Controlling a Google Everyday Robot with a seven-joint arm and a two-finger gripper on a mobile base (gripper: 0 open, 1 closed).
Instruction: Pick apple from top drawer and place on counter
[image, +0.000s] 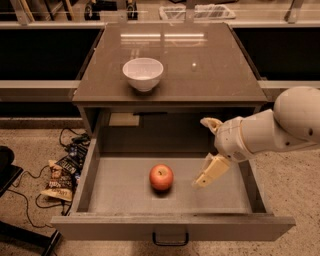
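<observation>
Glossy grey-brown surface (215, 70) of the cabinet, reflecting lights and carrying a white bowl (143, 73) toward its left front. Beneath it the top drawer (100, 227) stands pulled out, its dark handle (170, 240) facing the viewer. On the drawer floor, a little left of centre, sits the apple (161, 177), clear of every wall. The hand (201, 152) hangs over the right half of the drawer, near the apple but not touching it, its two fingers spread wide and holding nothing (one finger points down toward the drawer floor, the other is raised near the cabinet's front edge). The step in hand appears to be the approach to the grasp. To do it well, the hand should probably travel left until the apple lies squarely between the fingers. It should then descend so that they straddle the widest part rather than the crown, and close only then, since a round fruit nudged off-centre would likely roll away. The lift must clear the surface's front lip, and the bowl is best avoided when placing.
</observation>
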